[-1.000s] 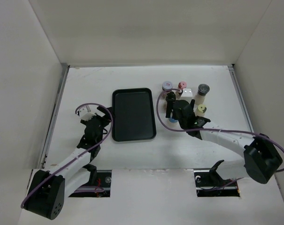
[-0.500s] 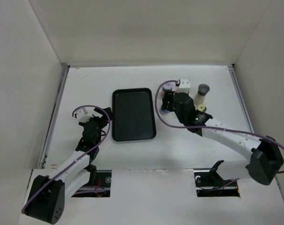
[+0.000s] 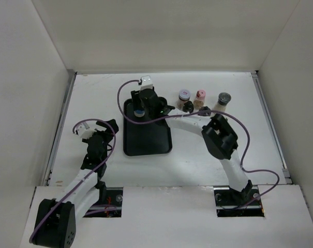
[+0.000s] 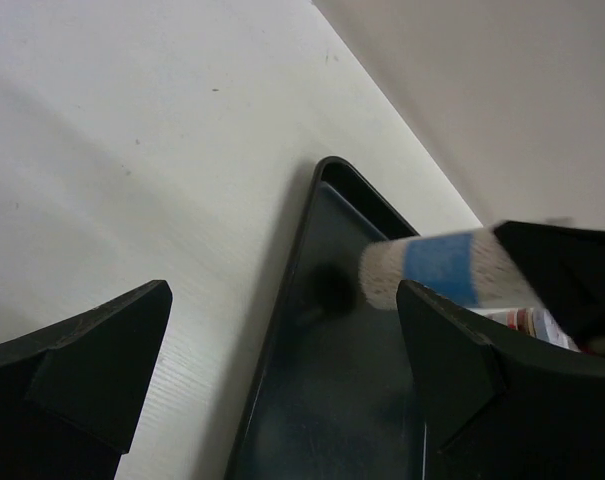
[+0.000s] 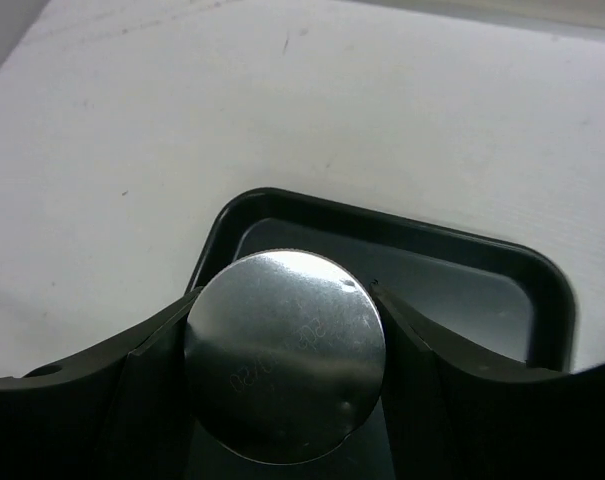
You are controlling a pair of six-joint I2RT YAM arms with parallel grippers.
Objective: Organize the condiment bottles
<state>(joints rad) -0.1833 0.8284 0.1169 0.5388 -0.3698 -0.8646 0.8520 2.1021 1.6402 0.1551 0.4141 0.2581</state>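
Presently the right tool (image 3: 139,106) clamps a silver-capped bottle (image 4: 437,272) (blue label) over the tray (image 3: 148,142); left tool (image 4: 282,300) gapes empty.

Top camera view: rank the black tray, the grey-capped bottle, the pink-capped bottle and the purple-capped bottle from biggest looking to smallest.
1. black tray, by far the largest.
2. grey-capped bottle, with more of its side showing.
3. pink-capped bottle and purple-capped bottle: these look about alike, so I won't rank them.

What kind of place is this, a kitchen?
Probably a robot test booth, not a kitchen: plain white walls box in a white table, two robot arms stand at its edge, with just a black tray and shaker bottles.
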